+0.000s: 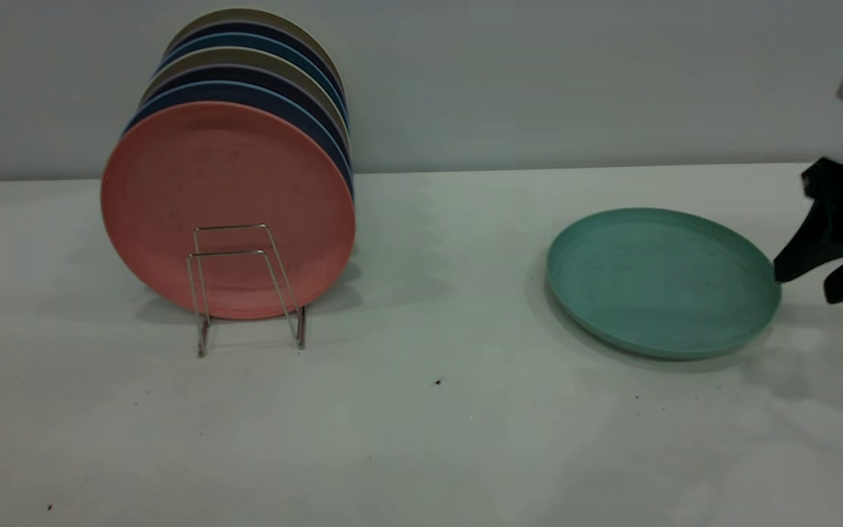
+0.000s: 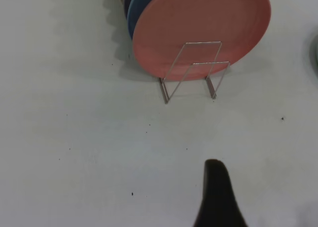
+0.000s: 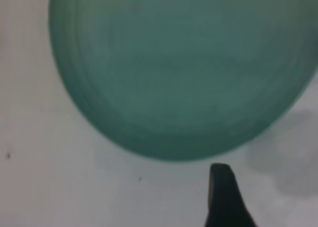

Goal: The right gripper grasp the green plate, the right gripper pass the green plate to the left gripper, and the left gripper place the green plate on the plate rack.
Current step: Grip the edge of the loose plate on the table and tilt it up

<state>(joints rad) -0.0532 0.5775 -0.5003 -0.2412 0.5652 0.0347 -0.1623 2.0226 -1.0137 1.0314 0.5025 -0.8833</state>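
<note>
The green plate lies flat on the white table at the right. My right gripper is open just beyond the plate's right rim, its near fingertip almost at the rim and nothing between the fingers. In the right wrist view the green plate fills most of the picture, with one black finger a short way off its edge. The plate rack stands at the left, its two front wire loops bare. The left gripper is outside the exterior view. Its wrist view shows one lone finger over bare table, facing the plate rack.
A salmon-pink plate stands upright in the rack, with several dark blue and beige plates behind it. A grey wall runs along the table's back edge. White tabletop lies between the rack and the green plate.
</note>
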